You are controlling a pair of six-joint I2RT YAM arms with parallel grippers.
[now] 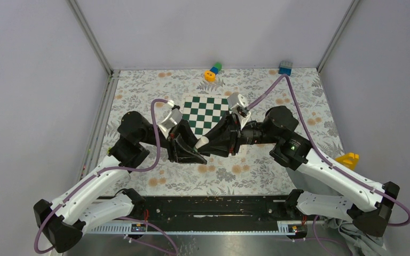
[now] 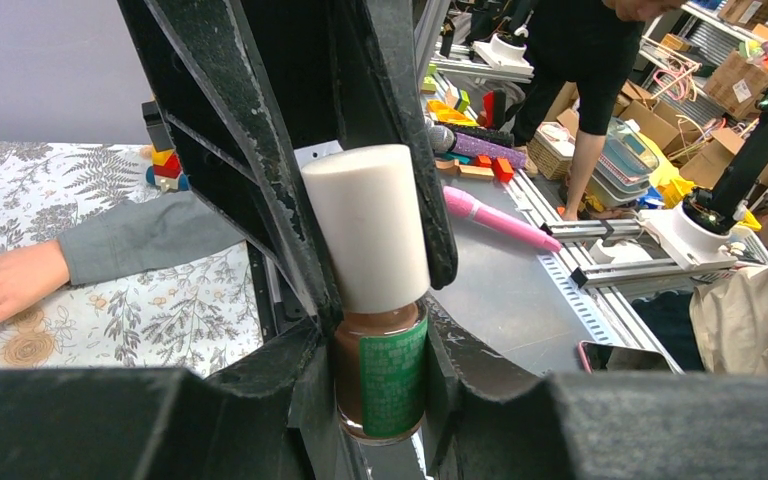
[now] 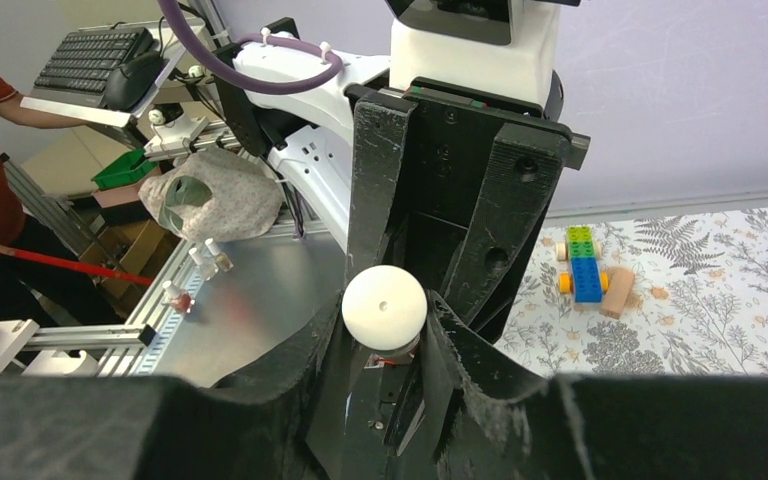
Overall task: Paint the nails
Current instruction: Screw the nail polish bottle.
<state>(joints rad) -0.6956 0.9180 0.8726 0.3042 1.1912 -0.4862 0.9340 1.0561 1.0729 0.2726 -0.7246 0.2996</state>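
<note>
A nail polish bottle (image 2: 382, 375) with brown polish, a green label and a tall white cap (image 2: 368, 225) stands between the jaws of my left gripper (image 2: 380, 372), which is shut on its glass body. My right gripper (image 3: 385, 322) faces it, and its fingers (image 2: 260, 160) press both sides of the white cap (image 3: 384, 305). In the top view both grippers (image 1: 189, 152) (image 1: 217, 140) meet just in front of the chessboard. A light-skinned hand (image 2: 5, 285) with a grey sleeve (image 2: 145, 235) lies on the floral cloth. Its fingertips run off the frame, so the nails are hardly seen.
The green-and-white chessboard (image 1: 207, 112) lies behind the grippers. Toy blocks (image 1: 212, 71) and a blue block (image 1: 285, 68) sit at the back edge, and a yellow piece (image 1: 348, 159) at the right. A brick car (image 3: 585, 268) rests on the cloth. Small bottles (image 3: 178, 297) stand on the metal bench.
</note>
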